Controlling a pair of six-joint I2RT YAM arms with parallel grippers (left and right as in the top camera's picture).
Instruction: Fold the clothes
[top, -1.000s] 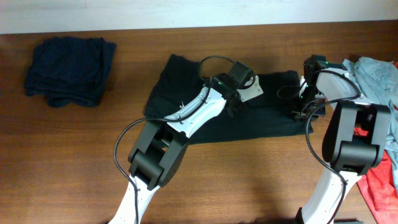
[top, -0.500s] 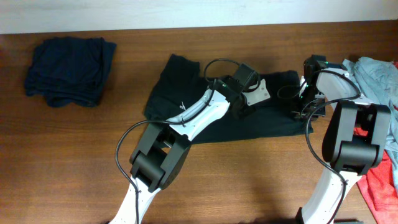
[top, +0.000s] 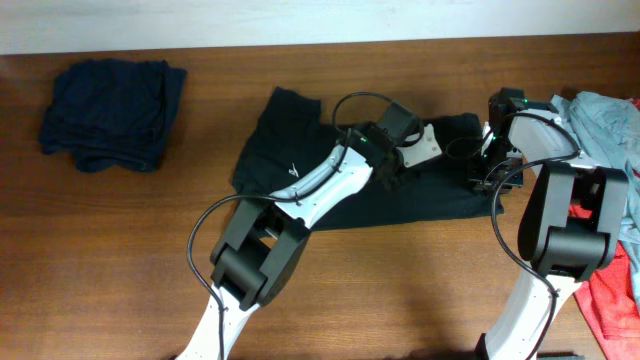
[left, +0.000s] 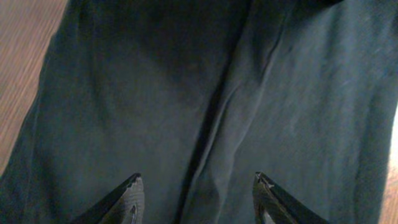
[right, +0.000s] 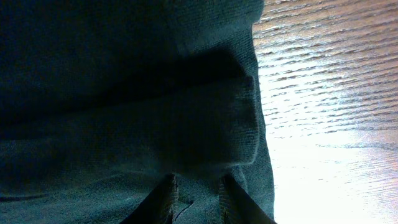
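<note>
A dark green garment (top: 290, 140) lies spread flat across the middle of the wooden table. My left gripper (top: 392, 172) hovers over its middle. In the left wrist view its jaws (left: 199, 177) are about half open and empty above a long crease in the cloth (left: 205, 93). My right gripper (top: 487, 172) is at the garment's right edge. In the right wrist view its fingers (right: 196, 183) are slightly open over the cloth (right: 124, 93) right beside the bare table.
A folded pile of dark blue clothes (top: 112, 100) sits at the back left. A light blue garment (top: 605, 115) and a red garment (top: 615, 290) lie at the right edge, behind and beside the right arm.
My left gripper has moved a little to the right over the garment. The right gripper has stayed at the garment's right edge.
</note>
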